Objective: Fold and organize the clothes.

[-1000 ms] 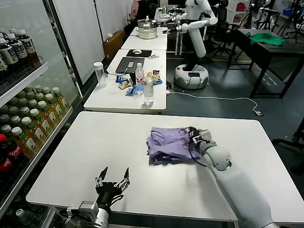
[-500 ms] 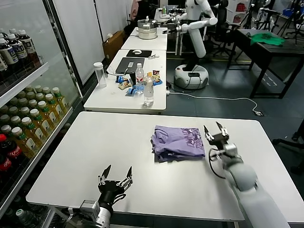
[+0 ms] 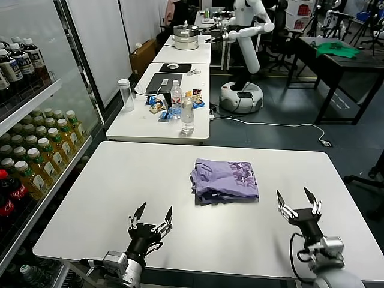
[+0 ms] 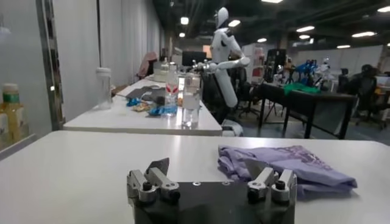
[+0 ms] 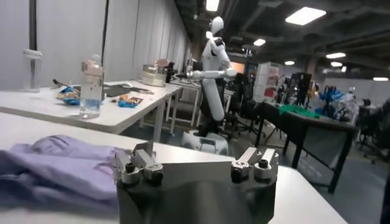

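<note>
- Two grippers, both empty; risks run left to right.
- left gripper (image 3: pixel 150 219) hovers low at the near-left edge of the white table (image 3: pixel 108 198), fingers spread, well apart from the shirt. Likely idle; a low sweep across could scrape the tabletop.
- T-shirt (image 3: pixel 226 179) lies folded in a compact stack near the table's middle, slightly toward the right, touched by nothing (looks about finished). The layers seem thin and loose, so any brush or drag could flip the top fold open.
- right gripper (image 3: pixel 298 207) sits at the near-right, near the shirt but clear of it, fingers spread wide. Reaching back in, an open fingertip could snag an edge and undo the stack.
</note>
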Motion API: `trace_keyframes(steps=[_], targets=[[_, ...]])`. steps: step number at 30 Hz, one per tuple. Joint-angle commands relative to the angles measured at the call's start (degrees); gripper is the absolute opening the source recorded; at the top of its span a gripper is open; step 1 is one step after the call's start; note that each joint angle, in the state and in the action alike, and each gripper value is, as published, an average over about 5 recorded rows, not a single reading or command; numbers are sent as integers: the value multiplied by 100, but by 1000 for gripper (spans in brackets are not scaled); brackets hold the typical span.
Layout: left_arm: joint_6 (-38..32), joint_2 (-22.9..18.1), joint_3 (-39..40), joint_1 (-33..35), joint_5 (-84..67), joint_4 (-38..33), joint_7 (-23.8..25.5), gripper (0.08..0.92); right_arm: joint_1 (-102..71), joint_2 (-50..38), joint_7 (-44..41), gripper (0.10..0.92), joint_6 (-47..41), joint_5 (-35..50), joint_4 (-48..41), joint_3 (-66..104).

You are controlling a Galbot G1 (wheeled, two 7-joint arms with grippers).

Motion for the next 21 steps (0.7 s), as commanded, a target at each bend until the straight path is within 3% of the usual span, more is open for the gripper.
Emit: trace_keyframes(steps=[1,21], targets=[[-57,152,-14,-55,3,-75,101,823,-1313,456,-107,823,23,153,920,660],[-76,247,96,-281,-2,-34,338,823,-1473,641,342,823,41,-207,1244,830]])
